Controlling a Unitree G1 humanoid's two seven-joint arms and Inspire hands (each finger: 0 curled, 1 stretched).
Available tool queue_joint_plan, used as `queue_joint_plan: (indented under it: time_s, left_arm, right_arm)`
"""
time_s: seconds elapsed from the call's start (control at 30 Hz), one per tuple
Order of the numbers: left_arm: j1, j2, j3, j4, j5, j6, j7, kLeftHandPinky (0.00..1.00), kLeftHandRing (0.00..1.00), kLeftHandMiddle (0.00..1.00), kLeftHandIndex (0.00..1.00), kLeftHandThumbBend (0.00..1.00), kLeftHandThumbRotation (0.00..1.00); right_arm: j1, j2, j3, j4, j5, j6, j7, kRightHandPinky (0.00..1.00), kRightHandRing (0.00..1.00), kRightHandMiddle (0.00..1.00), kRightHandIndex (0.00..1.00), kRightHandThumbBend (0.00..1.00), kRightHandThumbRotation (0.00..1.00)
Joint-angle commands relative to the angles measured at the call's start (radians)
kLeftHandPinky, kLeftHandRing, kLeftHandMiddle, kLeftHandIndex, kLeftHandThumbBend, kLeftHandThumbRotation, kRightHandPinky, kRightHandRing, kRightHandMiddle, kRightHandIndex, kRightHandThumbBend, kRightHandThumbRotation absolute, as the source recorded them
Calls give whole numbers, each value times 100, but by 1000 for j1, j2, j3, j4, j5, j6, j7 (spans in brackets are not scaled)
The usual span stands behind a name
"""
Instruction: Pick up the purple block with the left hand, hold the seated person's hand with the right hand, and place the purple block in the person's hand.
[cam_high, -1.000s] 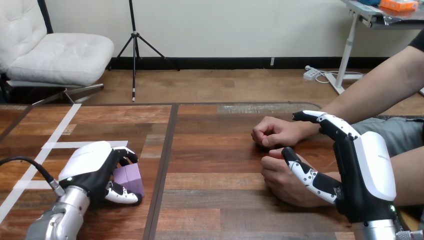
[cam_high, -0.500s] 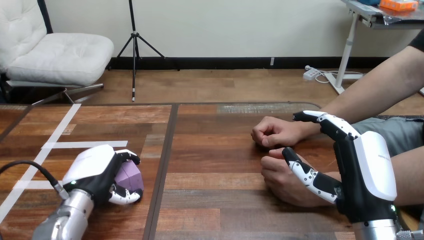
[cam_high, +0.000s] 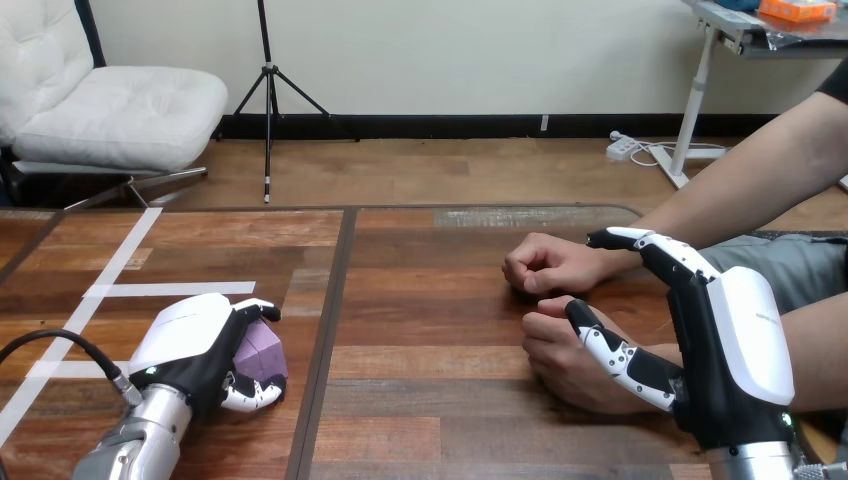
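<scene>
The purple block (cam_high: 262, 351) sits tilted in my left hand (cam_high: 193, 345) at the table's near left, with fingers and thumb curled round it. I cannot tell whether the block is clear of the wood. At the right, the person's two hands rest as loose fists: the farther one (cam_high: 545, 265) and the nearer one (cam_high: 560, 358). My right hand (cam_high: 735, 350) stands over the nearer wrist. Its thumb (cam_high: 612, 352) lies along the back of the nearer fist, and its fingers (cam_high: 650, 243) reach out nearly straight beside the farther wrist, not curled round either.
White tape lines (cam_high: 150, 290) mark the wooden table (cam_high: 430, 330) at the left. A dark seam (cam_high: 335, 300) runs front to back through the tabletop. The person's forearm (cam_high: 760, 175) comes in from the upper right.
My left hand has opened a little around the purple block and tipped it up, shifting slightly right. The right hand and the person's hands have stayed almost still.
</scene>
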Motion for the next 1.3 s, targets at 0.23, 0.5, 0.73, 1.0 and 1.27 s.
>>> queue_joint_plan:
  time_s: [0.23, 0.5, 0.73, 1.0, 1.27]
  left_arm:
    - [-67, -19, -39, 56, 8, -29, 25, 67, 76, 81, 81, 74, 0]
    - [-77, -22, -49, 74, 9, -37, 41, 66, 75, 79, 80, 74, 0]
    - [-86, -32, -41, 99, -16, -62, 64, 61, 67, 72, 73, 73, 0]
    - [-90, -54, -27, 126, -48, -85, 134, 48, 50, 54, 55, 74, 0]
    - [-96, -60, -33, 142, -57, -84, 155, 42, 43, 47, 48, 74, 0]
  right_arm:
    - [-29, -12, -20, -65, 1, 11, 10, 72, 78, 74, 70, 45, 23]
    - [-29, -13, -19, -69, 5, 11, 13, 71, 78, 74, 71, 45, 22]
    - [-29, -13, -20, -71, 5, 14, 14, 71, 77, 74, 71, 45, 22]
    - [-28, -14, -21, -75, 6, 19, 18, 71, 77, 74, 70, 45, 22]
    - [-28, -13, -22, -71, 4, 18, 16, 71, 78, 74, 71, 45, 22]
